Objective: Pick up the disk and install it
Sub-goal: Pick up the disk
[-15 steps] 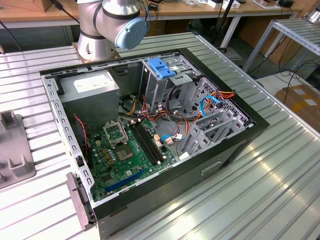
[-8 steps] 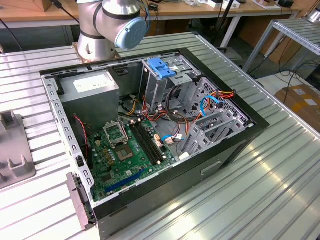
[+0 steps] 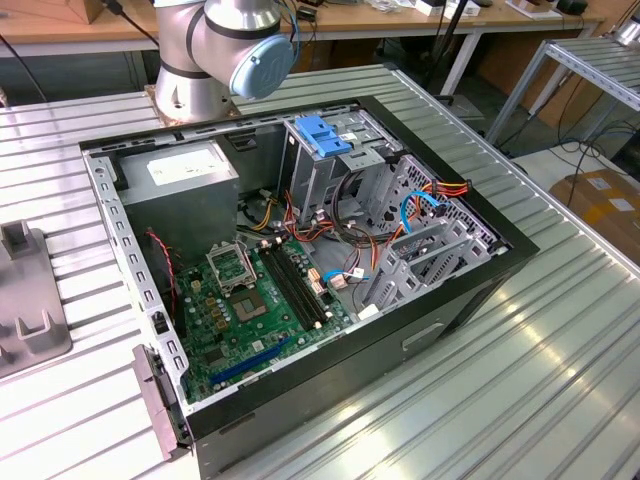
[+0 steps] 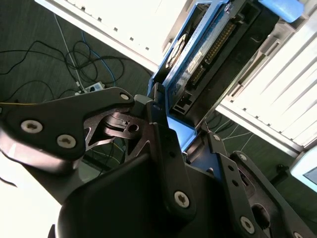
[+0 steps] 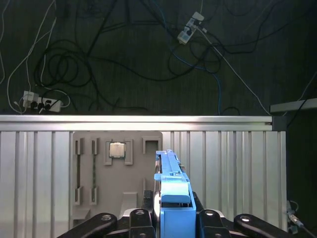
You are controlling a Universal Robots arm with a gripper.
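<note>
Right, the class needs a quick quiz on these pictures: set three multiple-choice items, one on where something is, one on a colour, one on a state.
1. Where is the blue-railed grey metal disk?
A: in a drawer. B: clamped in the black gripper. C: on the floor.
2. What colour is the flat circuit board lying in the black computer case?
A: green. B: red. C: white.
3. In what state is that case?
A: shut. B: wrapped in cloth. C: open, with its insides showing.
Answers: B, both wrist views show the gripper shut on the disk. A, the exterior view shows the board green. C, the exterior view shows the board uncovered inside the case.
</note>
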